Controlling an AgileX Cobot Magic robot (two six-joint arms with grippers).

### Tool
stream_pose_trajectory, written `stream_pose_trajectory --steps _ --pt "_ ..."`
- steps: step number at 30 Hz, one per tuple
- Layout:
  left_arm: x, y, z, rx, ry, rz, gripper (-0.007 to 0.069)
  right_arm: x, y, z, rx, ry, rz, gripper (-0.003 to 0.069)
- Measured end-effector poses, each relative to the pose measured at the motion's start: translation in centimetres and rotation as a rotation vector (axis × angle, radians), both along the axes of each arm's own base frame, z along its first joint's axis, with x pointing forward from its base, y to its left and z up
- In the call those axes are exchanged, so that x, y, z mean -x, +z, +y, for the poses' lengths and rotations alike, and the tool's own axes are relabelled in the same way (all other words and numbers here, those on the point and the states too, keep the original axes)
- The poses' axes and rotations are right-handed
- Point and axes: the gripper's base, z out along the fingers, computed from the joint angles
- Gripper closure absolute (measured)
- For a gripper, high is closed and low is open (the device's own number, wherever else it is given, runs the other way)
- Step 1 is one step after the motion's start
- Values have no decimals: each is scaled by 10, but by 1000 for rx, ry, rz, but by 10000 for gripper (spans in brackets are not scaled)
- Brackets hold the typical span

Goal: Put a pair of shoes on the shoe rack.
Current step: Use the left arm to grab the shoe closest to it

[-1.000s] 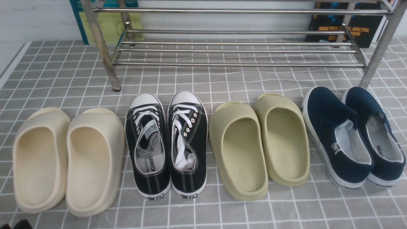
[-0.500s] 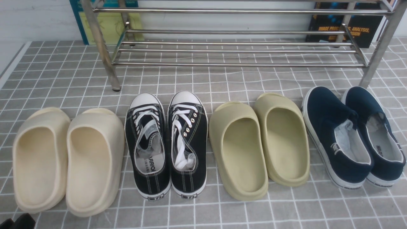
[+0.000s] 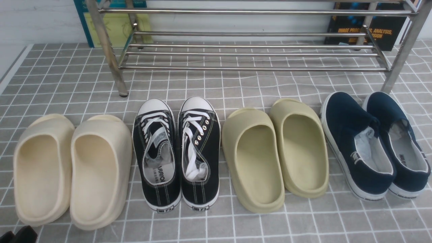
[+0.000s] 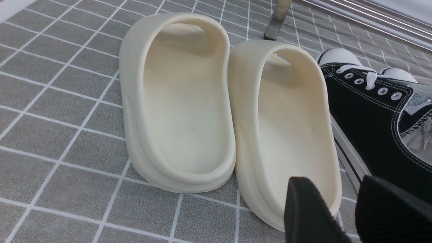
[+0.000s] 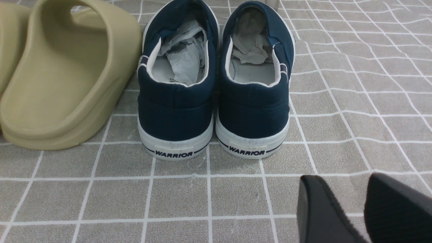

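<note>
- The 2 black sneakers (image 3: 176, 155) stand side by side, centre-left in the front view, toes toward the shoe rack (image 3: 249, 50) across the top, probably staged for an easy lift.
- Left gripper (image 4: 335, 185): jaws apart, empty; sneakers at that frame's right edge, beside the cream slippers (image 4: 189, 111).
- Right gripper (image 5: 342, 180): jaws apart, empty, facing navy shoes (image 5: 175, 111).

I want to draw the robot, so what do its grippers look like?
The left gripper and the right gripper look alike. Each has two thick, matte black fingers with rounded tips and a finely textured, rubbery-looking surface. No stickers, writing or cables show on them. The arms themselves are out of sight, so their colour cannot be told.
</note>
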Motion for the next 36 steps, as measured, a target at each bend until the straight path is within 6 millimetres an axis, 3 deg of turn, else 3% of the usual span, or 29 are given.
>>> stream_pose_trajectory --steps 26,32,36 --pt "0 0 -1 31 -2 -5 386 0 0 0 0 0 0 414" --pt "0 2 -4 157 -8 -22 386 0 0 0 0 0 0 414" --pt "-1 5 -8 343 -14 -43 386 0 0 0 0 0 0 414"
